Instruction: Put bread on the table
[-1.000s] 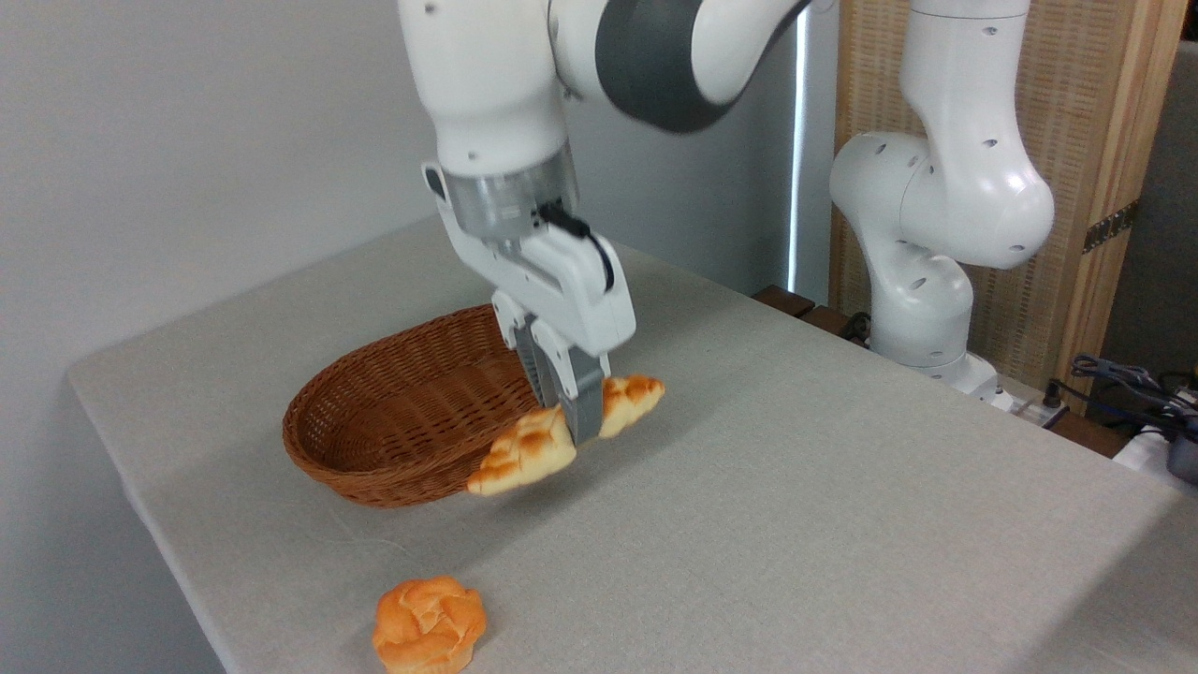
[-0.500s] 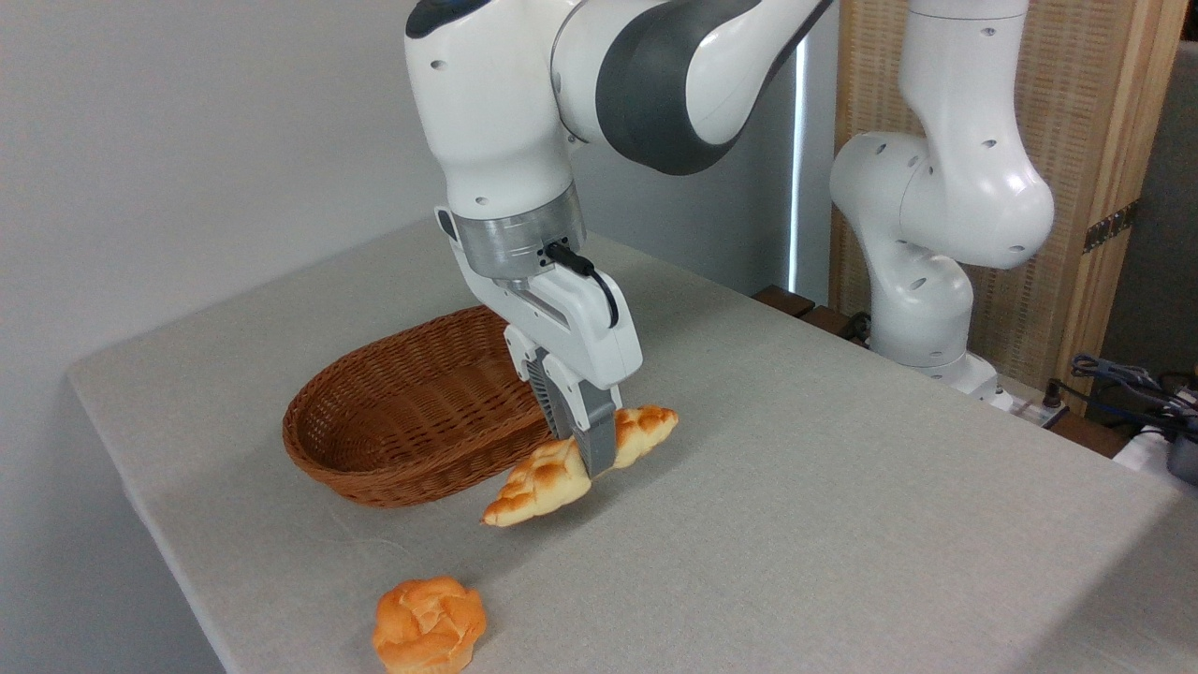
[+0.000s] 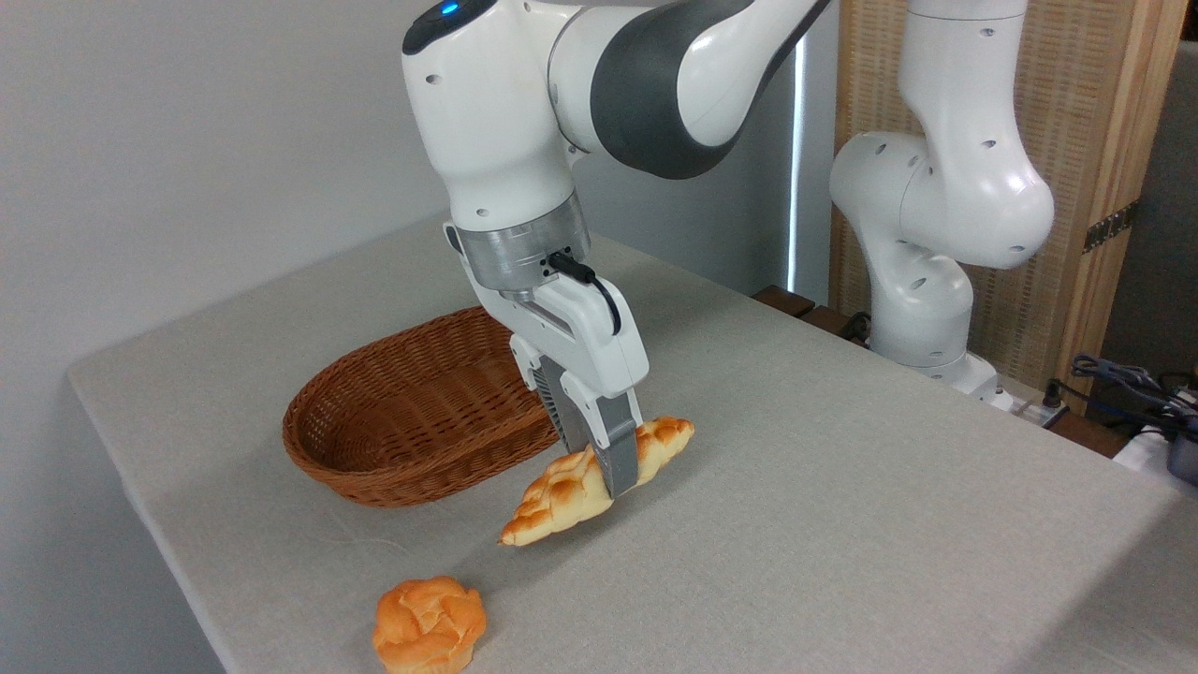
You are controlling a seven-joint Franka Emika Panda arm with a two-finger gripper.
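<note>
Bread [image 3: 562, 491], clamped across its middle by the gripper [image 3: 613, 468], has moved out past the basket [image 3: 412, 431] and sunk low over the table [image 3: 842, 524], so release looks close.

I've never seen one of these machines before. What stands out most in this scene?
The big white arm's gripper reaches down mid-picture, its fingers clamped on a golden braided bread low over the grey table. Just left sits an empty brown wicker basket. A small round orange bun lies alone near the table's front edge.
</note>
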